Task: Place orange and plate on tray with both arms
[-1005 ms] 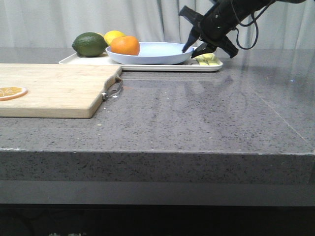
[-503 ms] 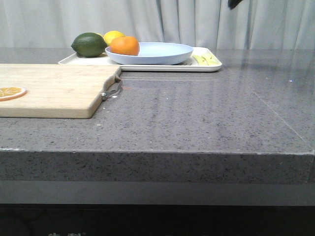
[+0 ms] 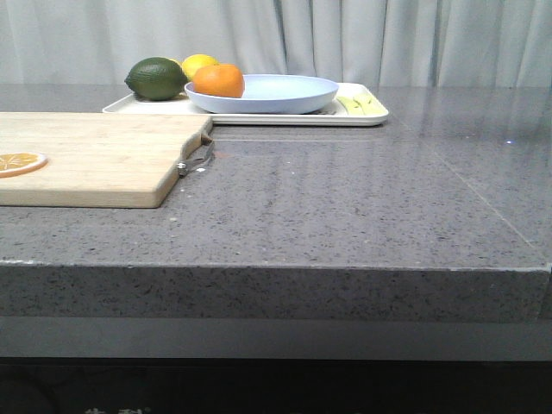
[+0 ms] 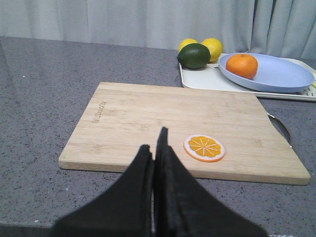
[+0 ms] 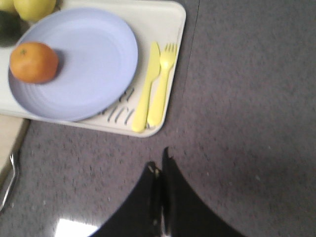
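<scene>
The orange (image 3: 219, 80) rests on the left part of the lavender-blue plate (image 3: 276, 93), which lies on the cream tray (image 3: 371, 116) at the back of the table. They also show in the left wrist view, orange (image 4: 242, 65), plate (image 4: 281, 76), tray (image 4: 197, 79), and in the right wrist view, orange (image 5: 33, 62), plate (image 5: 94, 59), tray (image 5: 168, 29). My left gripper (image 4: 154, 145) is shut and empty over the near edge of the wooden cutting board (image 4: 148, 118). My right gripper (image 5: 159, 164) is shut and empty above bare table, apart from the tray. Neither arm shows in the front view.
A green fruit (image 3: 157, 78) and a lemon (image 3: 198, 63) sit on the tray's left end. A yellow knife (image 5: 147, 86) and fork (image 5: 160, 89) lie on its right end. An orange slice (image 4: 204, 147) lies on the cutting board (image 3: 95, 155), whose metal handle (image 3: 200, 159) faces right.
My right arm, which had its gripper at the plate's right rim a second ago, has lifted up and out of the front view. The plate and orange have stayed put.
</scene>
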{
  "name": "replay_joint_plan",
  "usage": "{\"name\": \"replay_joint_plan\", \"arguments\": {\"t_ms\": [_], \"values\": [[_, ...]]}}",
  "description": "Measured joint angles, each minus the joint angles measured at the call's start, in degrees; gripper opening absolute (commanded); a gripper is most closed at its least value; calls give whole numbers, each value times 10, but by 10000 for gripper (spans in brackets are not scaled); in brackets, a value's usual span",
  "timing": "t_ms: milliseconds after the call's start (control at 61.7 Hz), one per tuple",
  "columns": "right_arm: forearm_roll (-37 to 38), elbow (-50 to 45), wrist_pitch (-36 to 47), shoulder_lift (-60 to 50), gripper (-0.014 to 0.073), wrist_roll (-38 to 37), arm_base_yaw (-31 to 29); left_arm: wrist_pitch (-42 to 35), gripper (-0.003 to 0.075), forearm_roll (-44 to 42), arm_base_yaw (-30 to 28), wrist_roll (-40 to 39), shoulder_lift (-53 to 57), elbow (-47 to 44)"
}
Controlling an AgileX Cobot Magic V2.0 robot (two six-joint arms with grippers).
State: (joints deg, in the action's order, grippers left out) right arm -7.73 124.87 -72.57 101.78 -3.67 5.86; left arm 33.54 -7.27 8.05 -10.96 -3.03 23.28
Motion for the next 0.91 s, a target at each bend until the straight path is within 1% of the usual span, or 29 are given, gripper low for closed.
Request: {"name": "replay_joint_plan", "arguments": {"t_ms": [114, 211, 308, 373, 486, 568, 697, 811, 908], "values": [[-35, -129, 0, -79, -67, 41, -19, 0, -17, 0, 0, 0, 0, 0], [-78, -230, 0, -131, -67, 79, -53, 0, -17, 0, 0, 0, 0, 0], [-85, -321, 1, -191, -67, 106, -91, 0, -17, 0, 0, 0, 0, 0], [-83, -394, 20, -238, -67, 126, -112, 0, -17, 0, 0, 0, 0, 0], [-79, -506, 92, -332, -67, 158, -125, 0, -17, 0, 0, 0, 0, 0], [-79, -602, 167, -404, -67, 195, -125, 0, -17, 0, 0, 0, 0, 0], [-78, -719, 270, -501, -67, 242, -118, 0, -17, 0, 0, 0, 0, 0], [-78, -813, 355, -597, -67, 256, -105, 0, -17, 0, 0, 0, 0, 0], [-78, -888, 406, -675, -67, 259, -94, 0, -17, 0, 0, 0, 0, 0]]}}
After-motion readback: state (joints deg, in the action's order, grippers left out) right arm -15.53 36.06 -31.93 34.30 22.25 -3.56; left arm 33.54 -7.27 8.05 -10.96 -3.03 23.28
